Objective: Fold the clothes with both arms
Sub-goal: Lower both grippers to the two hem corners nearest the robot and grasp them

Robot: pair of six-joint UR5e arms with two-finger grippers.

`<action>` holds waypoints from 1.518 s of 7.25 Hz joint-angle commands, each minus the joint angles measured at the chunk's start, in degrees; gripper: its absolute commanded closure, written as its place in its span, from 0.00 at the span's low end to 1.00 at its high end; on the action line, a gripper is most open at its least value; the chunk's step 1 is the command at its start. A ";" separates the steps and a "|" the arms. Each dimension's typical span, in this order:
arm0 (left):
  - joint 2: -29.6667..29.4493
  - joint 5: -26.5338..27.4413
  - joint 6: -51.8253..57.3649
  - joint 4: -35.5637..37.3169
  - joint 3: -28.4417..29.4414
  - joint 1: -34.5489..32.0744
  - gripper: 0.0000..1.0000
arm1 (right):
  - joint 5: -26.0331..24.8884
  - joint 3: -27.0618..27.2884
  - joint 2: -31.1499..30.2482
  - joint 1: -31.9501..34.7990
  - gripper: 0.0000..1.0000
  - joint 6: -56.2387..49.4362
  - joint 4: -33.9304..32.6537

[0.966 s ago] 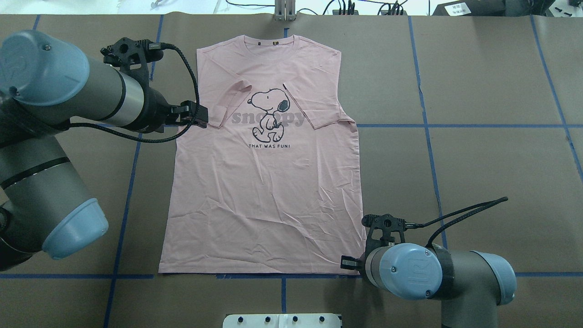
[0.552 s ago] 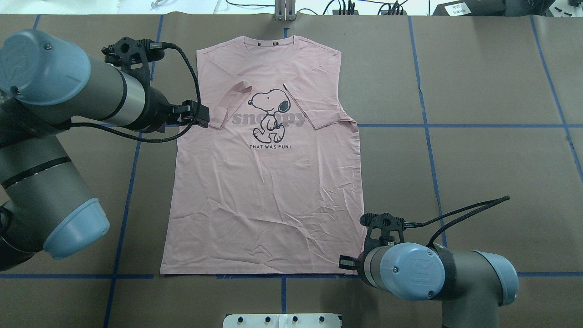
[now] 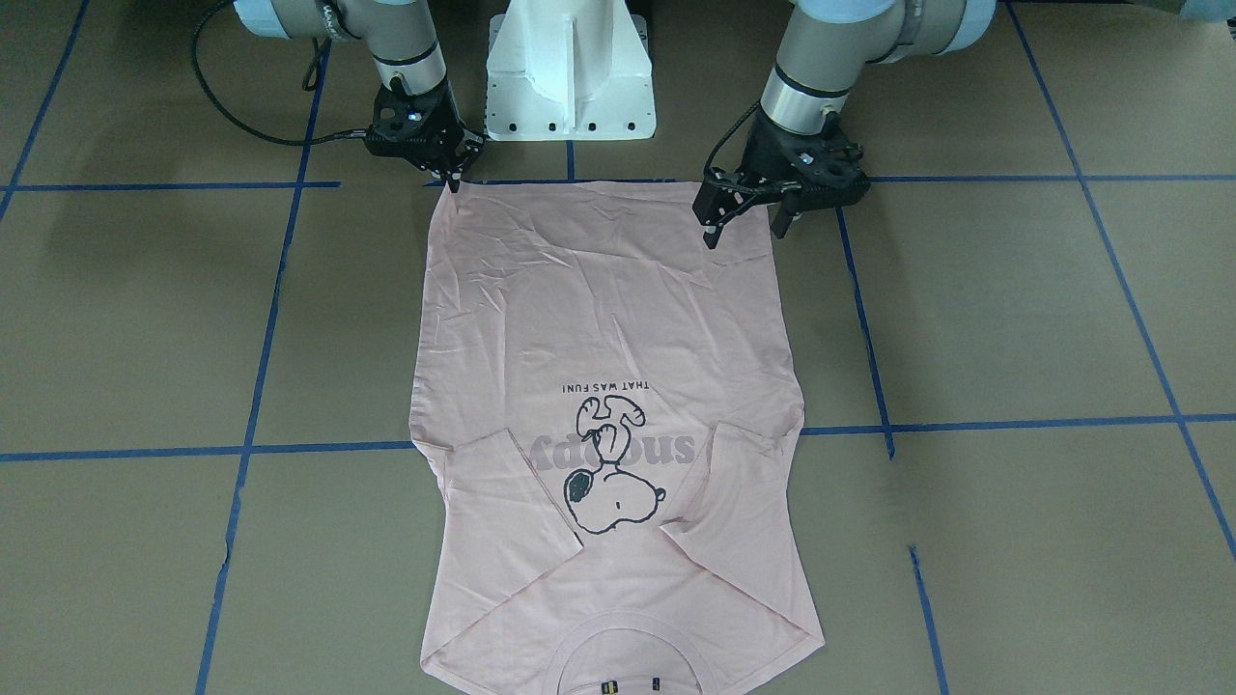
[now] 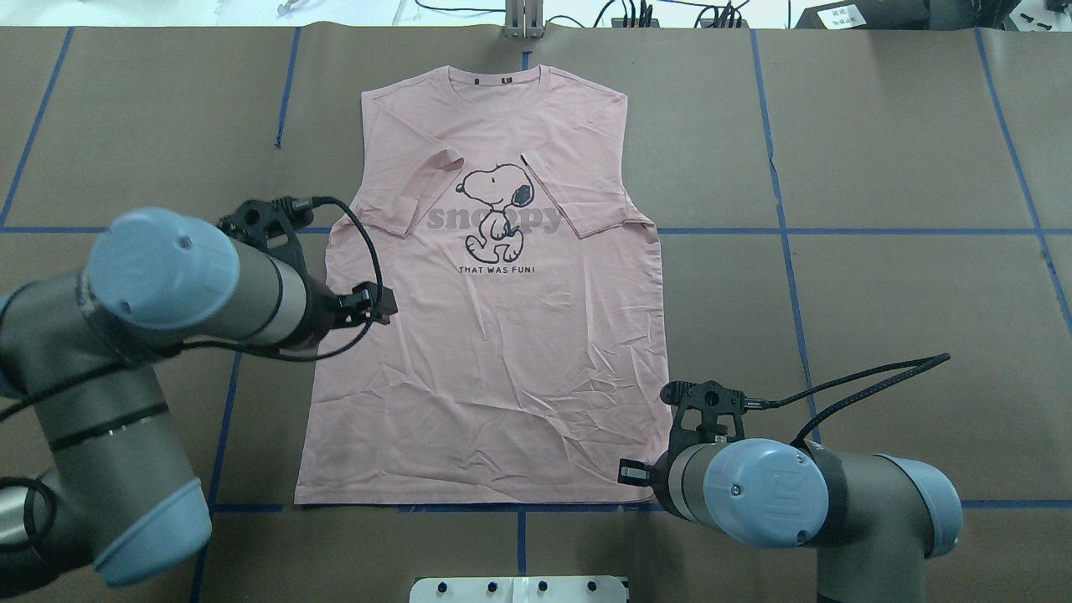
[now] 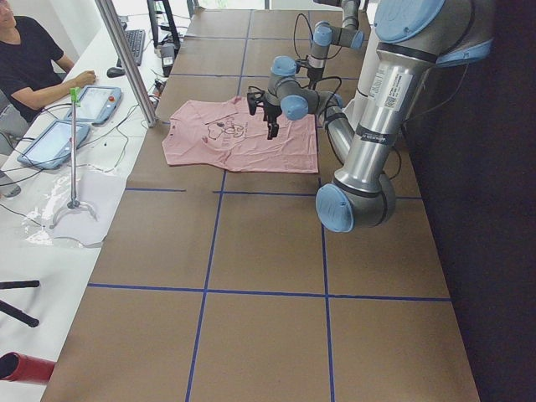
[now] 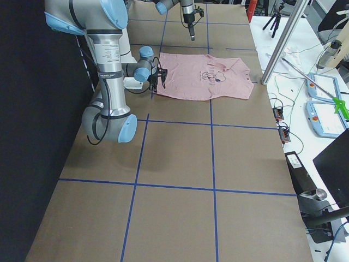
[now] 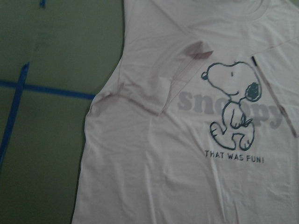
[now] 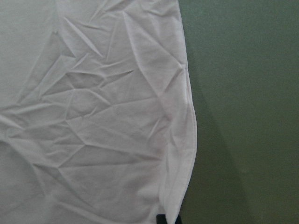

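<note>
Brown paper covers the table (image 4: pixel 879 293), ruled into large squares by blue tape lines (image 4: pixel 837 231). The overhead view is read here from left to right.

At left centre, the left gripper (image 4: pixel 378 303) hangs over the left margin of the T-shirt (image 4: pixel 502 377). Its jaws stand well apart and it holds nothing. The front-facing view confirms the spread fingers above the cloth, short of the hem.

In the middle, the T-shirt lies flat and face up, collar toward the top of the frame and hem toward the bottom, with the cartoon print (image 4: pixel 498 209) exposed. The left sleeve (image 4: pixel 423 188) and the right sleeve (image 4: pixel 586 205) are both turned inward onto the chest. The lower body is spread out, with light creases.

At lower right, the right gripper (image 4: pixel 634 474) sits at the hem's right corner. Its wrist camera shows a dark fingertip at the cloth's edge, and the jaws have closed on the fabric.

Progress, as judged: the sleeve folds appear complete. The body folds are not begun, since the shirt is at full length and width. What probably remains is securing the other hem corner, carrying the hem toward the collar, and any final halving.
</note>
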 commanded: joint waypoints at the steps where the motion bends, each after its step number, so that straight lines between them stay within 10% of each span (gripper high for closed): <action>1: 3.39 6.71 -11.01 0.12 0.04 9.54 0.01 | 0.46 0.20 0.08 1.20 1.00 -0.08 0.06; 11: 11.75 9.38 -19.13 -0.32 -1.10 16.86 0.10 | 0.20 0.11 0.61 1.91 1.00 -0.60 -0.02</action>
